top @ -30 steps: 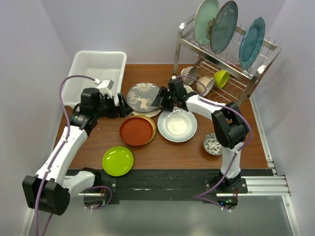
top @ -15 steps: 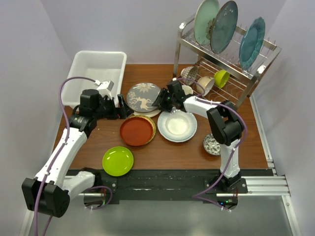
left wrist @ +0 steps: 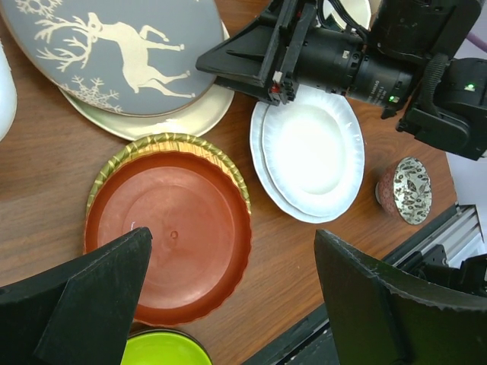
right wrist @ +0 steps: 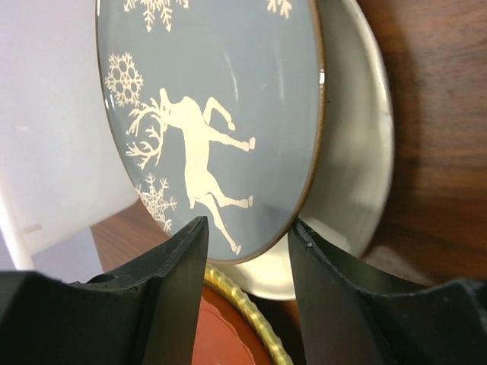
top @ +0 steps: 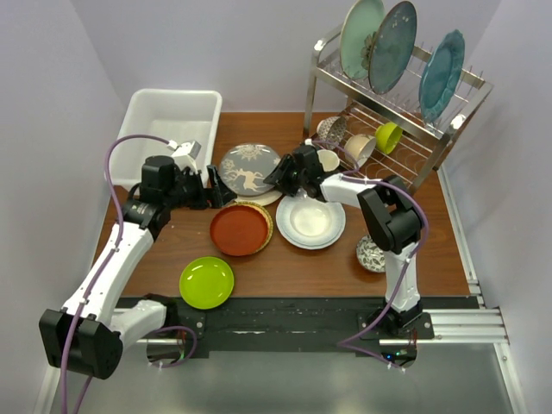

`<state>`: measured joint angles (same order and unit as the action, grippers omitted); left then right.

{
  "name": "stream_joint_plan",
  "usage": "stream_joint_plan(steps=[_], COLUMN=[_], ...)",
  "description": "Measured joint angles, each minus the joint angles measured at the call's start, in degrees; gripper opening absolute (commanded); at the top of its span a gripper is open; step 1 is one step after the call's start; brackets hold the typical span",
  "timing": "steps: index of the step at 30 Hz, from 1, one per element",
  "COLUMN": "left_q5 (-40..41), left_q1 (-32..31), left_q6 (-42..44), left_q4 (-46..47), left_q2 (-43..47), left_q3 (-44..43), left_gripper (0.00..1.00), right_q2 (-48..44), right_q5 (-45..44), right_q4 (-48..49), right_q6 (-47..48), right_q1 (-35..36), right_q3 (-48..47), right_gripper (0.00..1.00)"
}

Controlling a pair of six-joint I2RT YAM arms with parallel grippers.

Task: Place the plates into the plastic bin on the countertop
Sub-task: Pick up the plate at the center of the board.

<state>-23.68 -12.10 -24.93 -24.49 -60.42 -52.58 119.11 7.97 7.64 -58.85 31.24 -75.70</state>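
Far left, the white plastic bin (top: pixel 172 121) sits at the back corner of the countertop (top: pixel 302 272), and all seven plates lie out on the wood to its right.

Just beside the bin hangs the left gripper (left wrist: pixel 232 230), jaws flung wide with nothing between them, looking down on the dishes.

Near the front edge, alone, is the lime green plate (top: pixel 207 282). Behind it the red-brown plate (left wrist: pixel 167 236) rests inside the woven yellow plate (left wrist: pixel 190 141), whose gold rim peeks out around it.

Further back, the grey deer plate (left wrist: pixel 122 53) (white stag, snowflakes) lies on top of the cream plate (left wrist: pixel 190 118), its right side tipped up off the cream one.

Here's the action: the right gripper (right wrist: pixel 249 224) has reached in from the right and its two fingers straddle that grey rim. They have not actually bitten down yet.

Right of centre lie two stacked white plates (left wrist: pixel 312 148), then a small patterned bowl (left wrist: pixel 403 190). At the back right stands the wire rack (top: pixel 315 82), with glazed teal plates (top: pixel 392 43) upright on top.
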Motion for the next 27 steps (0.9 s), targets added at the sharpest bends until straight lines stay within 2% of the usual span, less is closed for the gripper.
stream_joint_plan(steps=[14,22,27], left_q5=[-0.11,-0.11,-0.11], left_q1=[0.0,0.0,0.0], left_q6=[0.02,0.02,-0.04], left_q4=[-0.46,-0.46,-0.37], left_q2=[-0.17,-0.15,-0.15], left_q3=[-0.02,-0.02,-0.02], left_gripper=[0.93,0.93,0.93], right_q2=[2.34,1.97,-1.25], right_q5=[-4.17,-3.76,-3.91], right_q4=[6.88,12.46,14.01], right_q6=[-1.53,-3.04,-3.28], right_q1=[1.27,1.33,1.36], right_q3=[1.03,3.39,8.52], right_gripper=[0.02,0.0,0.0])
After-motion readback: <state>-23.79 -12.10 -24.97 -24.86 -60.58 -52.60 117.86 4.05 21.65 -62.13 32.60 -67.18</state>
